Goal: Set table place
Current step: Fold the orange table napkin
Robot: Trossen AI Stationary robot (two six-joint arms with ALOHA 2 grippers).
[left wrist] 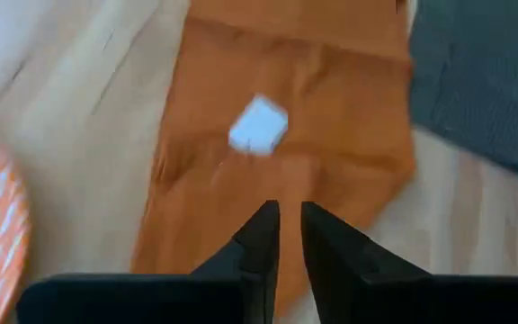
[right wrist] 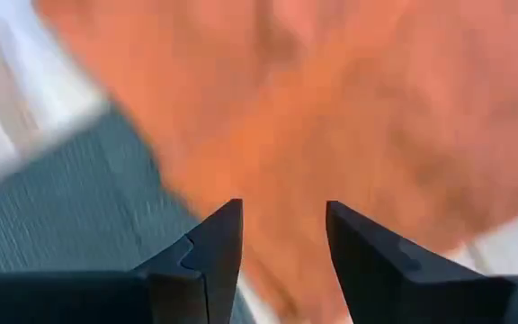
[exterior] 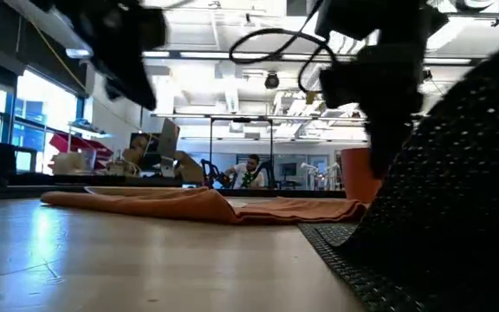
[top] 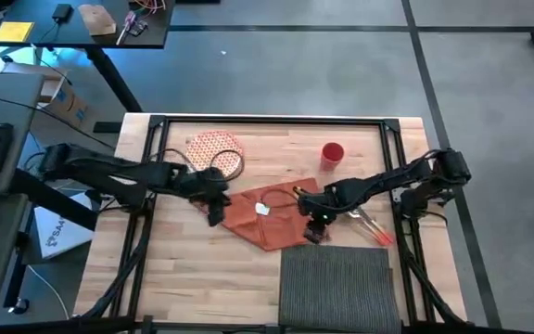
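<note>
Placemat (top: 339,283) near table (top: 202,269) front, both grippers over orange napkin (top: 267,218)

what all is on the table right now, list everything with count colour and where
table: one, light wooden planks with a black rail frame
placemat: one, dark grey ribbed, near edge right of centre
napkin: one, orange with a small white tag, spread at the centre, a corner at the placemat's far edge
plate: one, round, red-patterned, far left part of the table
cup: one, red, far side, right of the plate
cutlery: orange-handled pieces, count unclear, right of the napkin
left claw: one, dark, nearly closed, over the napkin's left edge
right claw: one, dark, open, over the napkin's right edge by the placemat
</note>
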